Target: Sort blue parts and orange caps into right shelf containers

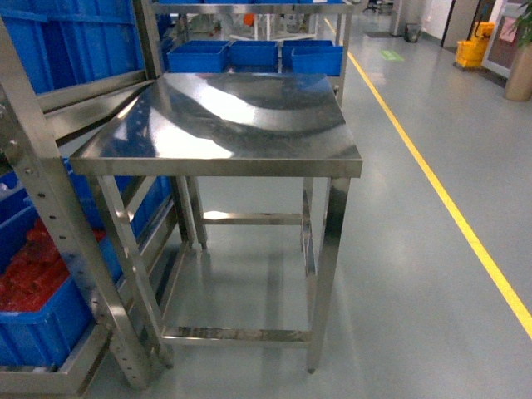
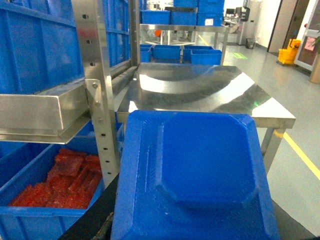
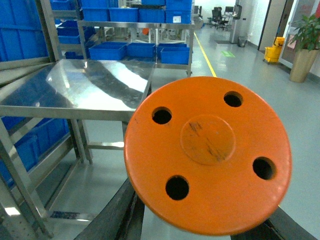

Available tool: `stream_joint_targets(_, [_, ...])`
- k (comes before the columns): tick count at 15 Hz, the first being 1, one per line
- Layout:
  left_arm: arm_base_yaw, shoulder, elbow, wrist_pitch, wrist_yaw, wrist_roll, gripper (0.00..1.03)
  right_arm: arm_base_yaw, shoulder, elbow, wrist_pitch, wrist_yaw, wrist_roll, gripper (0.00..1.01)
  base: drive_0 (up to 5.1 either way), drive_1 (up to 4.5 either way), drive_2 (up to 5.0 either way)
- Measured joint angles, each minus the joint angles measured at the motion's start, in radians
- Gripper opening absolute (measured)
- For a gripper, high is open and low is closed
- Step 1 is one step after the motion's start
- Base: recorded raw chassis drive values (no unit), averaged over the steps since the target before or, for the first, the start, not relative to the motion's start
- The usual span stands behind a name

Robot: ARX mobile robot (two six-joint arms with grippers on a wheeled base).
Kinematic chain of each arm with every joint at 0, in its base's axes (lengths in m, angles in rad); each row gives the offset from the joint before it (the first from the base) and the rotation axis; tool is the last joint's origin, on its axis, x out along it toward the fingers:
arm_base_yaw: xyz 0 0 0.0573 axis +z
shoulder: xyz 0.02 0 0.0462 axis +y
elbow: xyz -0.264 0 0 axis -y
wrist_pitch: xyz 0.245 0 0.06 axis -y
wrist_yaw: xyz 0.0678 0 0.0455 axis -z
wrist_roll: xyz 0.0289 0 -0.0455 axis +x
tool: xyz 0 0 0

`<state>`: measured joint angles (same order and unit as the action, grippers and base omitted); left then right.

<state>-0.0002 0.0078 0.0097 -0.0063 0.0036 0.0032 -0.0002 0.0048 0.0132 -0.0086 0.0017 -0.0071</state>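
Carry step: left gripper (image 2: 192,220) seemingly clamps a blue part (image 2: 200,170), right gripper (image 3: 200,225) an orange cap (image 3: 207,155), jaws hidden; next, reach the far blue crates (image 1: 253,56).

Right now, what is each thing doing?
Blue part: fills the left wrist view, apparently carried by the left arm.
Orange disc: fills the right wrist view, apparently carried by the right arm.
Steel table: upright, nothing on it.
Blue crate: on the lower left shelf, holding red pieces.
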Motion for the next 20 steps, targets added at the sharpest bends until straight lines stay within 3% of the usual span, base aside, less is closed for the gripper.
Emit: stream_joint_targets(20, [0.000, 0.000, 0.000, -0.001, -0.003, 0.000, 0.43, 0.000, 0.000, 0.000, 0.002, -0.002, 0.000, 0.41, -4.9, 1.48, 3.3])
